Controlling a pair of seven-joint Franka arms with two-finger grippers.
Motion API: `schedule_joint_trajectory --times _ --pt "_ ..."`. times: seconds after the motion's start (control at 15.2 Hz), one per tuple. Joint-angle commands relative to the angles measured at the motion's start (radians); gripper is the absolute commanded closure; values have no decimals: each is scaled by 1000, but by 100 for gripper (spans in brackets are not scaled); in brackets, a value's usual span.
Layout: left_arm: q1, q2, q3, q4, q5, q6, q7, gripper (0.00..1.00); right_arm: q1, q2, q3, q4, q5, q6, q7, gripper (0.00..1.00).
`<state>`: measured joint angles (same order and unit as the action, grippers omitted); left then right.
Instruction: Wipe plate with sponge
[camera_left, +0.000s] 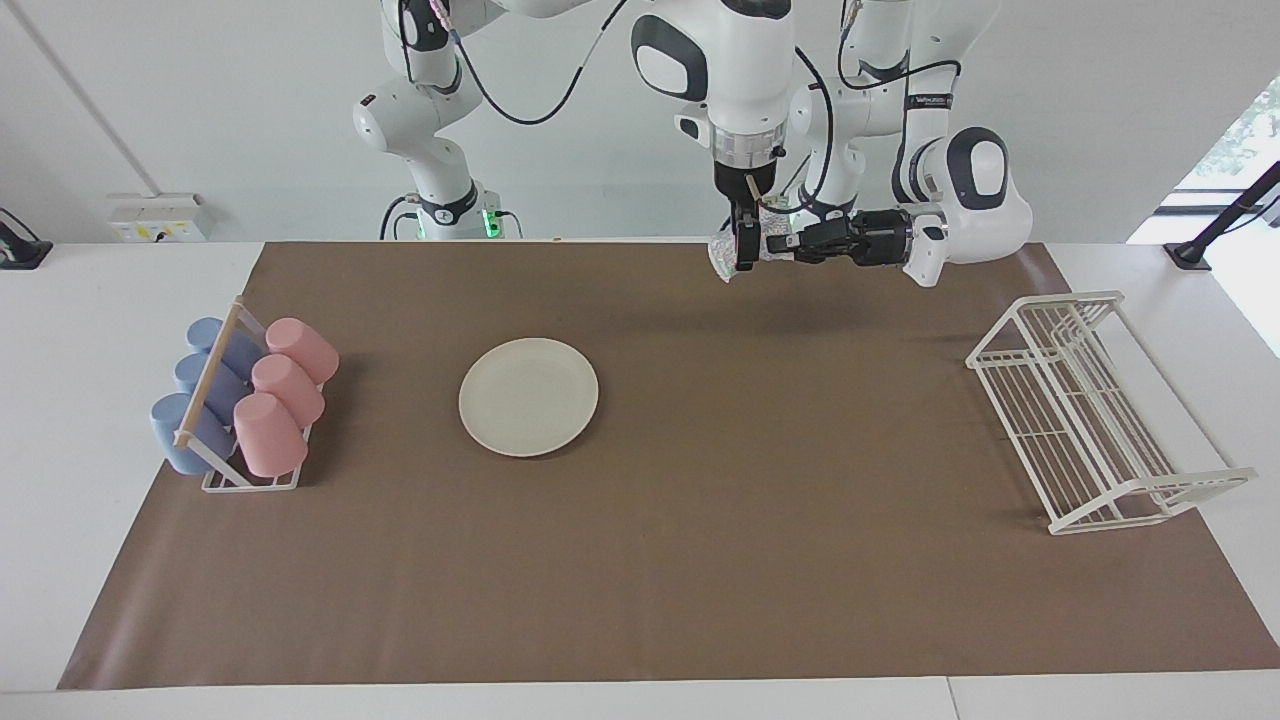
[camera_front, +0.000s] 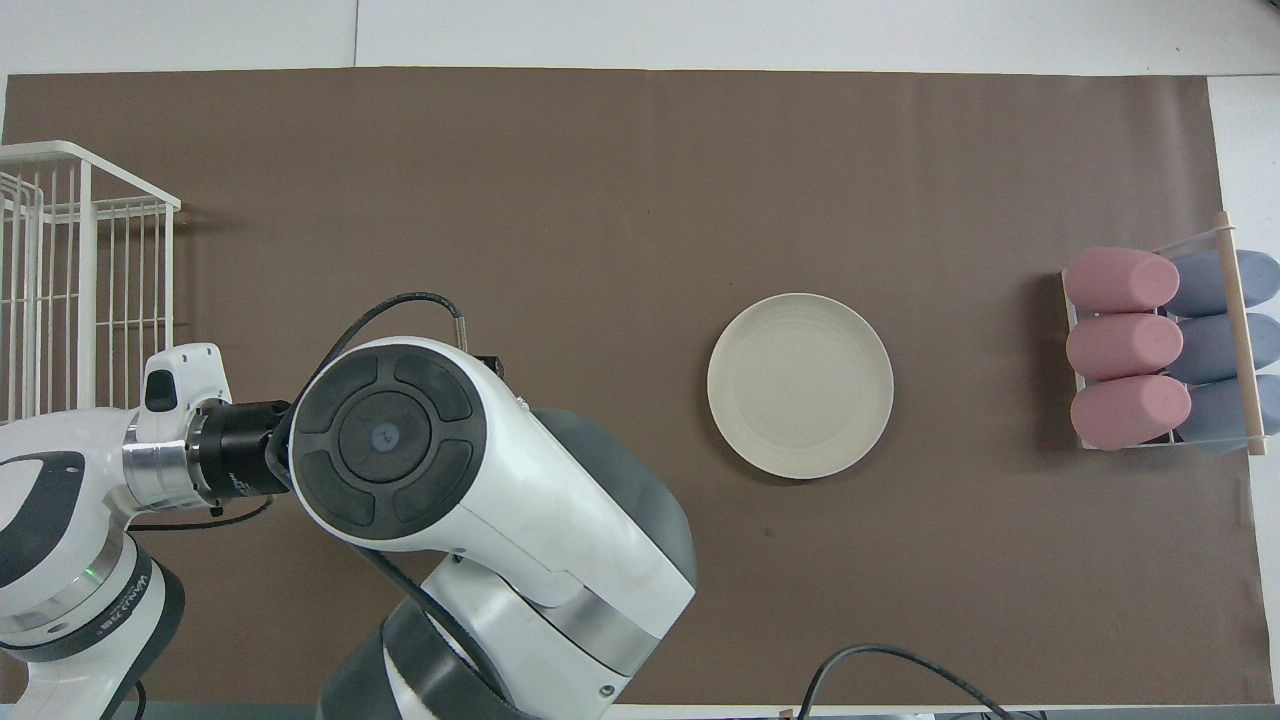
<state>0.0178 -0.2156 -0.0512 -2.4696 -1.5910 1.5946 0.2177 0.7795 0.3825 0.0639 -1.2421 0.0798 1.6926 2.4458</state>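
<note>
Silvery sponge half-hidden between grippers

White wall, bright window

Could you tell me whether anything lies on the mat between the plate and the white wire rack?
Nothing does: in the facing view, only bare brown mat stretches from the plate to the white wire rack.

One camera hangs high across the table, facing the robots and taking in the whole brown mat. The other looks steeply down from above the robots' end, closer in. Both share the plate on that mat.
</note>
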Motion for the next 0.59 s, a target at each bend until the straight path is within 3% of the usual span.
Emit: schedule_joint_trajectory --times 0.0,0.39,0.46,0.53 --pt "-18 -8 8 -20 -24 10 20 100 -5 4 1 -3 1 21 -1 100" --pt "-18 -8 8 -20 -23 4 20 100 -22 4 -3 -7 0 19 -27 100" --pt "-18 -8 8 -20 -21 2 20 96 -22 4 -6 -13 0 19 -39 100" --pt "-18 -8 8 -19 -21 4 19 18 -23 1 -10 -23 0 21 -48 100"
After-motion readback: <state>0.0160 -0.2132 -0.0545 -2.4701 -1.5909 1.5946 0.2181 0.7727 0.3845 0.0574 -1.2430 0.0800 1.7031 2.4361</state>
